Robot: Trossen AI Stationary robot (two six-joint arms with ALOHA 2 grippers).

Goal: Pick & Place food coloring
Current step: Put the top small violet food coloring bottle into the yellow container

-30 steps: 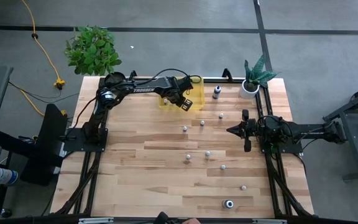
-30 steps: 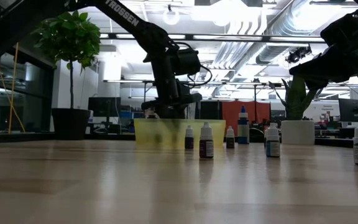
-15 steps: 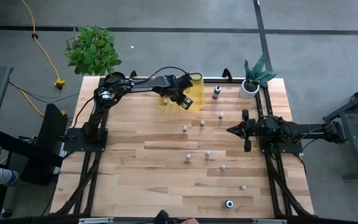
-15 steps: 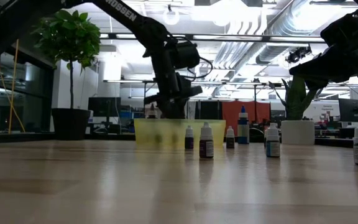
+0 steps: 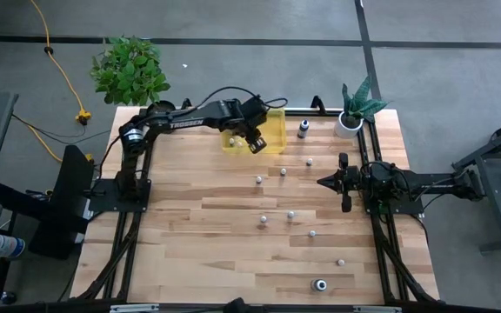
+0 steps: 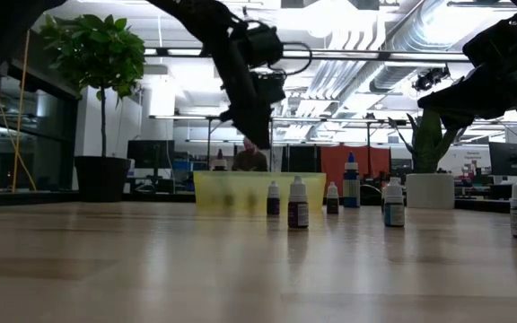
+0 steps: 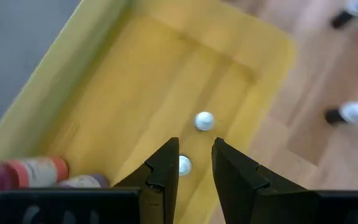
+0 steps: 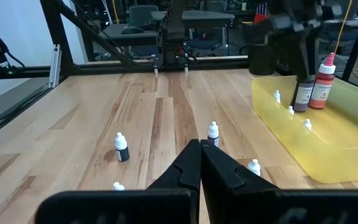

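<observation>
The food coloring bottles stand scattered on the wooden table, among them one point(image 5: 283, 172), one point(image 5: 290, 214) and a dark one point(image 5: 303, 130) by the far edge. The yellow see-through bin point(image 5: 272, 143) holds more: three whitish caps point(image 7: 204, 121) point(image 7: 184, 165) and coloured bottles point(image 7: 36, 171) standing in a corner; a dark bottle point(image 8: 302, 93) and a pink one point(image 8: 321, 87) stand in it. My left gripper point(image 7: 195, 163) hangs above the bin point(image 6: 258, 190), open by a narrow gap, holding nothing. My right gripper point(image 8: 201, 163) waits shut over the table's right side point(image 5: 324, 181).
A small white plant pot point(image 5: 349, 123) stands at the far right corner, right of the bin. A leafy plant point(image 5: 129, 69) stands off the table's far left. Bare wood lies on the table's left half point(image 5: 190, 217). A large-capped bottle point(image 5: 320, 284) sits near the near edge.
My left gripper has risen from inside the bin's rim to well above it, staying over the bin, and its tilt has changed. The bottles and the right arm have kept still.
</observation>
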